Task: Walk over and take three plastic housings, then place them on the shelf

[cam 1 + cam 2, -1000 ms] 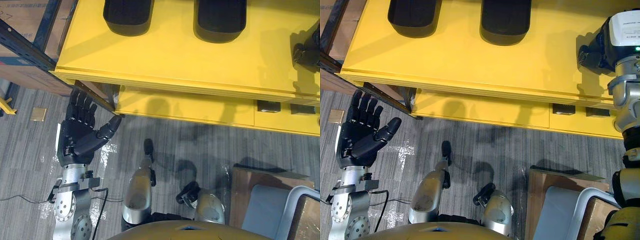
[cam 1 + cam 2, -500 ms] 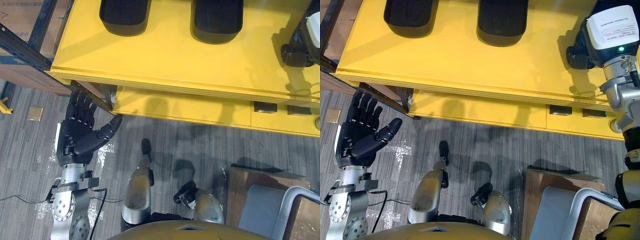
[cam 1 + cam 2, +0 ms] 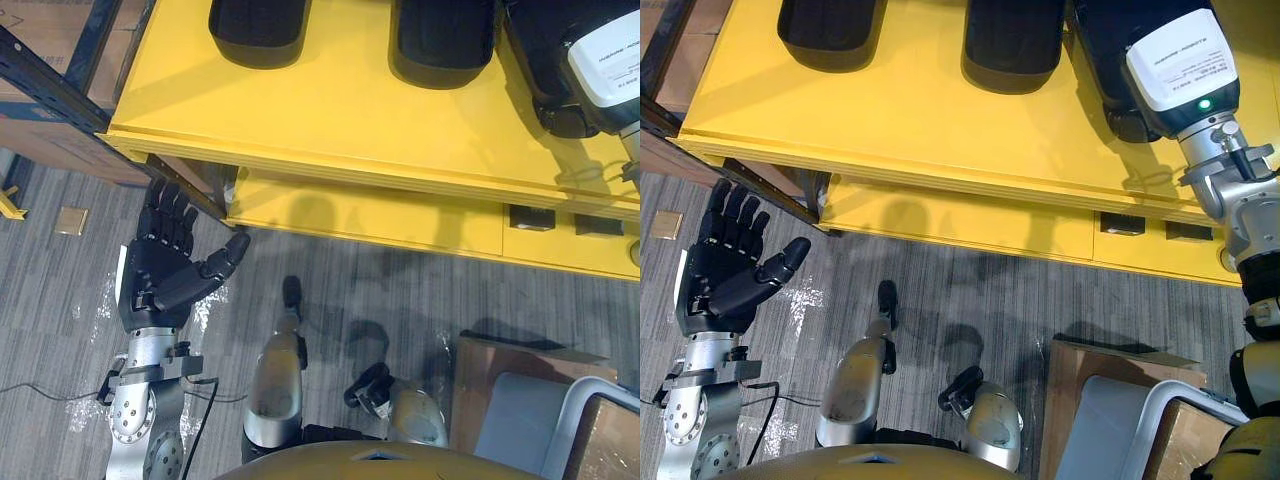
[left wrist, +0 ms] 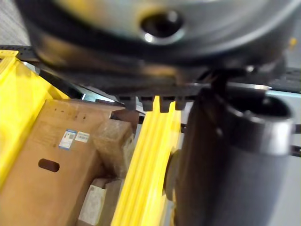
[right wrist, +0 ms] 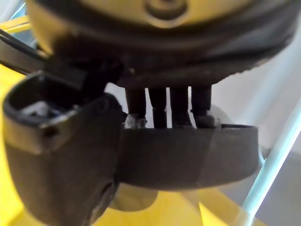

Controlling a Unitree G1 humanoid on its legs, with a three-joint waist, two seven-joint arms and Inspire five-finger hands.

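Two black plastic housings (image 3: 258,30) (image 3: 442,40) lie side by side at the far edge of the yellow table (image 3: 350,120). Just to their right my right hand (image 3: 1130,90) reaches over the table top. In the right wrist view its thumb (image 5: 61,160) is on the near side of a third black housing's rim (image 5: 188,155), and the fingers go down behind that rim. My left hand (image 3: 160,280) hangs open over the floor beside the table's left corner, holding nothing.
A dark blue rack with cardboard boxes (image 3: 50,80) stands left of the table. Two dark objects sit on the table's lower shelf. A cardboard box with a grey-blue panel (image 3: 520,400) stands on the floor at lower right.
My right hand has moved left and farther over the table, close to the two lying housings. The left hand has barely moved.
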